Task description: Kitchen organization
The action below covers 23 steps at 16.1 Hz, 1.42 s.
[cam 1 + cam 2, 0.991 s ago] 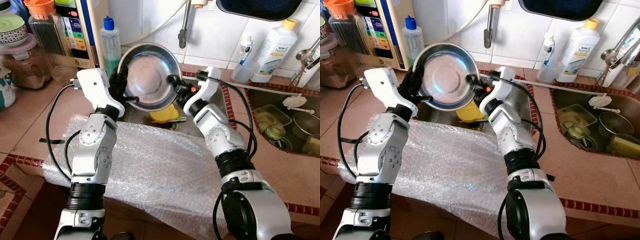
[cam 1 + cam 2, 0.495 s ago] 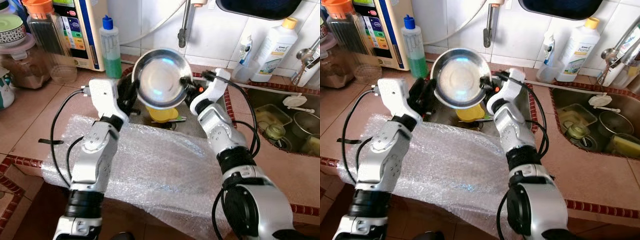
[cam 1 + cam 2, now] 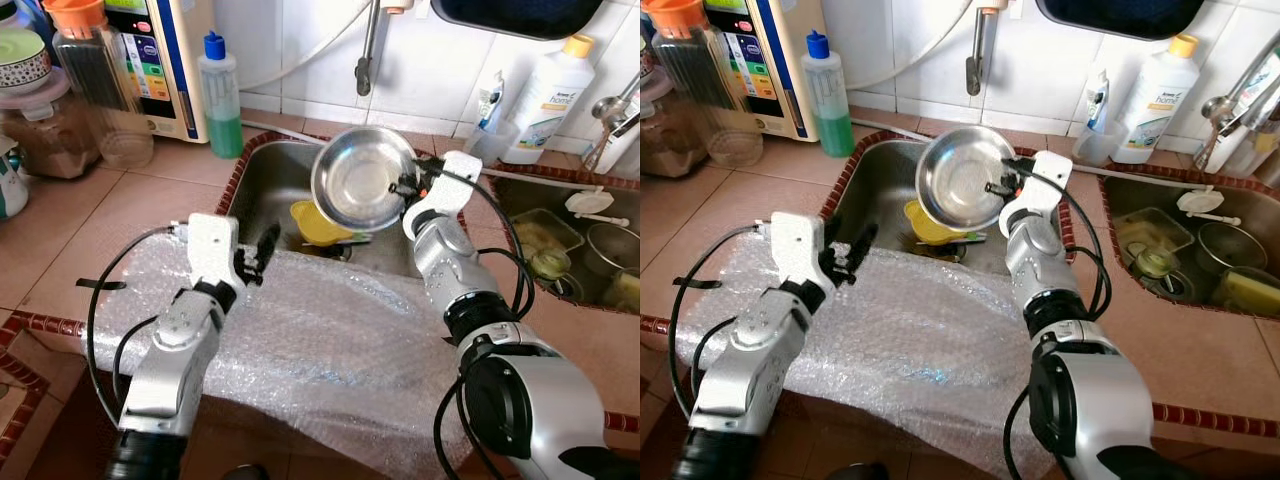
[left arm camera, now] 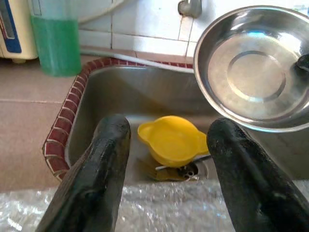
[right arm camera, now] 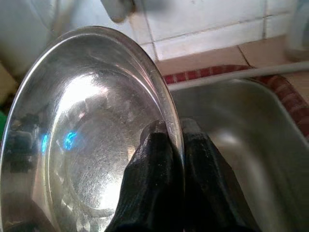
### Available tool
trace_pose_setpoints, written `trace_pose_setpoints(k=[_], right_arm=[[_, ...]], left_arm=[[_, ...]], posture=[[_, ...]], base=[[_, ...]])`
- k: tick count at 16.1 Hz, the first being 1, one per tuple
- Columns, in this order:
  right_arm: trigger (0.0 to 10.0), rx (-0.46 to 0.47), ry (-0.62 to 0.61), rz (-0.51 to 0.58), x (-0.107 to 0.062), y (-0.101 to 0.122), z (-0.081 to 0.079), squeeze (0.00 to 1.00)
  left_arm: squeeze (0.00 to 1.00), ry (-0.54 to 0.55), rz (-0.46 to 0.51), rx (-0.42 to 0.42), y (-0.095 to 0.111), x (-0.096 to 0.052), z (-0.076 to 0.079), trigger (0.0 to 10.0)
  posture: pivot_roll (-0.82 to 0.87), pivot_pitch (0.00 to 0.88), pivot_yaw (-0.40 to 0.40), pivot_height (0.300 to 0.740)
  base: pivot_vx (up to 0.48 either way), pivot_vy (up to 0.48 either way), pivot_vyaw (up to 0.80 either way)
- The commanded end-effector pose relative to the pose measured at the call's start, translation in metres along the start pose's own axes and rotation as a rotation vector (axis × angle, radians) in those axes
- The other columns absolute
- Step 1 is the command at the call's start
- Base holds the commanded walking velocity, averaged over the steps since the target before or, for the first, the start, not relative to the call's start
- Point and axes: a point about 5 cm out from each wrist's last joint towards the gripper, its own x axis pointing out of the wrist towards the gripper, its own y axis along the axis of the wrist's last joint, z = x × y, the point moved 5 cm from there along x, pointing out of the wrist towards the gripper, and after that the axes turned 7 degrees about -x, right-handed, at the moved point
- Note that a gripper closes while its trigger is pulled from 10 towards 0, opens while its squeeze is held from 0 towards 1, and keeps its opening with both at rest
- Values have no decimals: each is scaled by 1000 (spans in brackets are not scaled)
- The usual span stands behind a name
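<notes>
A shiny steel bowl [image 3: 362,178] hangs tilted over the left sink basin [image 3: 270,175], its hollow facing me. My right gripper [image 3: 403,186] is shut on the bowl's right rim, one finger inside and one outside, as the right wrist view shows on the steel bowl [image 5: 87,140]. My left gripper [image 3: 263,250] is open and holds nothing; it sits over the bubble wrap [image 3: 300,350] at the sink's front edge, well left of and below the bowl. A yellow plastic cup [image 4: 171,140] lies in the basin near the drain.
A green soap bottle [image 3: 221,95], jars [image 3: 90,60] and a water purifier [image 3: 160,60] stand at the back left. A white detergent bottle [image 3: 548,100] stands at the back right. The right sink basin [image 3: 575,250] holds several dishes. A faucet [image 3: 368,45] hangs above.
My left gripper let go of the steel bowl and dropped back toward me to the bubble wrap. My right gripper carried the bowl to the right and a little lower.
</notes>
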Motion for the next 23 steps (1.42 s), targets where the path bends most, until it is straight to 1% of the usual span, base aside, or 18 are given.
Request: trace_pose_setpoints(k=[1, 2, 3, 7, 8, 9, 10, 12, 15, 16, 17, 20, 23], right_arm=[[0, -50, -25, -2, 1, 1, 4, 0], [0, -78, -32, -22, 0, -5, 5, 0], [0, -87, -43, -39, -1, -10, 6, 0], [118, -113, -55, -101, -3, -25, 7, 0], [2745, -124, -50, -114, -4, -28, 7, 0], [6667, -121, -40, -147, -5, -35, 6, 0], [10000, -139, -25, -165, -6, -39, 4, 0], [10000, -158, -8, -210, -9, -50, 2, 0], [10000, -189, 12, -248, -11, -58, -1, 0], [10000, -194, 19, -253, -11, -59, -2, 788], [10000, -197, 20, -253, -11, -59, -2, 1000], [10000, -192, 38, -257, -12, -61, -5, 1000], [10000, -192, 35, -265, -13, -64, -3, 1000]], left_arm=[[1000, -23, -15, 30, -1, -3, 7, 10000], [1000, -31, -27, 50, -3, -4, 8, 10000], [1000, -33, -32, 52, -4, -5, 9, 10000], [1000, -47, -105, 67, -18, -13, 12, 10000], [1000, -52, -119, 68, -21, -15, 13, 10000], [1000, -56, -128, 68, -23, -16, 15, 10000], [1000, -59, -139, 75, -25, -17, 16, 10000], [1000, -60, -158, 77, -28, -19, 16, 10000], [1000, -62, -193, 92, -32, -22, 15, 10000], [1000, -62, -207, 98, -35, -23, 15, 10000], [1000, -67, -216, 104, -36, -23, 16, 10000], [1000, -65, -219, 106, -37, -22, 16, 10000], [1000, -53, -199, 106, -32, -20, 15, 10000]], posture=[[180, 66, -58, 740], [185, 64, -59, 740], [187, 64, -60, 740], [195, 67, -52, 740], [196, 68, -50, 740], [199, 70, -48, 740], [201, 69, -47, 740], [206, 71, -45, 740], [209, 71, -43, 740], [209, 70, -42, 740], [209, 70, -42, 740], [208, 67, -40, 740], [208, 68, -40, 740]], base=[[0, 0, 0], [0, 0, 0], [0, 0, 0], [0, 0, 0], [0, 0, 0], [0, 0, 0], [0, 0, 0], [0, 0, 0], [0, 0, 0], [0, 0, 0], [0, 0, 0], [0, 0, 0], [0, 0, 0]])
